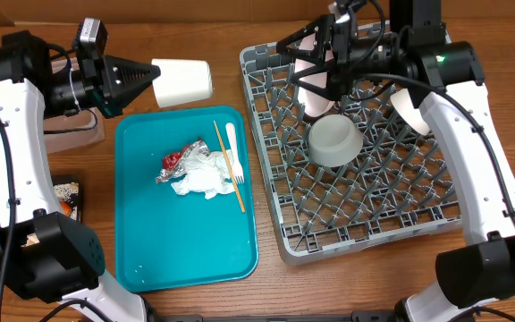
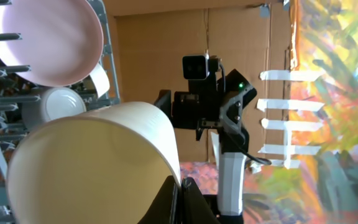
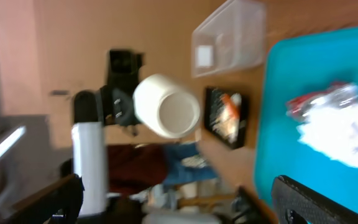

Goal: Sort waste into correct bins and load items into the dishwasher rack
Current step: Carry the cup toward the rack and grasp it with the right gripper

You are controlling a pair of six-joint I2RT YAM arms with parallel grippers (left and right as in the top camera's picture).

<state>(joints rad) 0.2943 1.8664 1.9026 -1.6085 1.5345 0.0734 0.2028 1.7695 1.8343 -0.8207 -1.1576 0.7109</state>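
The left gripper [image 1: 147, 80] has its jaws closed on the rim of the white cup [image 1: 182, 82]. The cup hangs on its side in the air, just past the far edge of the teal tray [image 1: 186, 259] and well apart from the dishwasher rack [image 1: 365, 224]. The right gripper [image 1: 309, 61] hovers over the rack's far-left corner, jaws spread wide with nothing between them.

The step in hand looks like passing the cup to the right gripper. The pinch takes only one wall of the cup (a thin bite, so it could swing), which calls for a slow, level handover. The cup should then pass above the rack's left wall, turn mouth down, and settle between pegs before the right jaws let go.

The far rows are crowded: the pink plate [image 1: 309, 88] stands on edge, the grey bowl [image 1: 333, 141] sits just nearer, and a whitish bowl [image 1: 408, 107] shows partly behind the right arm. That arm also lies on the straight line from cup to rack. The near half is bare lattice, so it is the safer landing spot. The napkin [image 1: 206, 174] and wrapper [image 1: 175, 163] lie low on the tray and are unlikely to obstruct the carry.
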